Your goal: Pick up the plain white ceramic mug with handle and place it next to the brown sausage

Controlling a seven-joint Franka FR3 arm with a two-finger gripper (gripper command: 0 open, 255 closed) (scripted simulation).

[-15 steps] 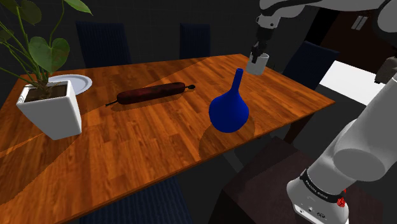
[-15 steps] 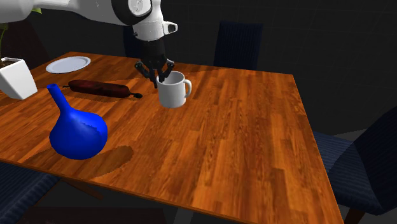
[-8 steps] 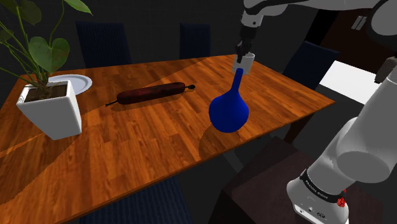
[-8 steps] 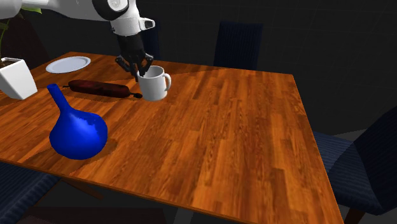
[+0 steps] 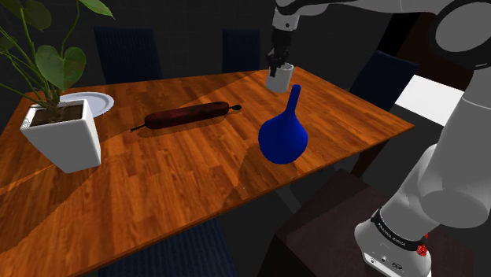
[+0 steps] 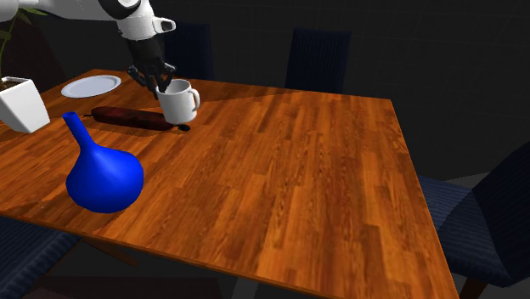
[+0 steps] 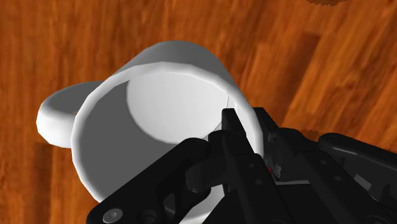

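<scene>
Gripper [image 6: 162,84]: the two black fingers are drawn in to a narrow gap and clamp the rim wall of the white mug [image 6: 177,104]. The wrist view shows one finger inside the cup and the other against its outer wall, with the wall pinched between them. The grip point is on the side of the rim opposite the handle.

Mug: it hangs from the gripper, clear of the wooden table [image 6: 297,170], mouth up and slightly tilted. In the second exterior view the handle points to that view's right. The dark spot just below the mug in that view is the tip of the brown sausage [image 6: 127,117], at its end on that view's right. In that view the mug overlaps this end of the sausage.

Sausage: it lies flat on the table, between the white plate [image 6: 90,85] and the blue vase [image 6: 104,177].

Vase: its round body rests on the table near the table edge, its long thin neck points up, and it stands well apart from the mug.

Planter [image 5: 63,138]: a white square pot with a green plant stands just beside the plate, at the shoulder view's left.

Chairs [image 6: 316,58]: dark blue chairs stand around the table
</scene>
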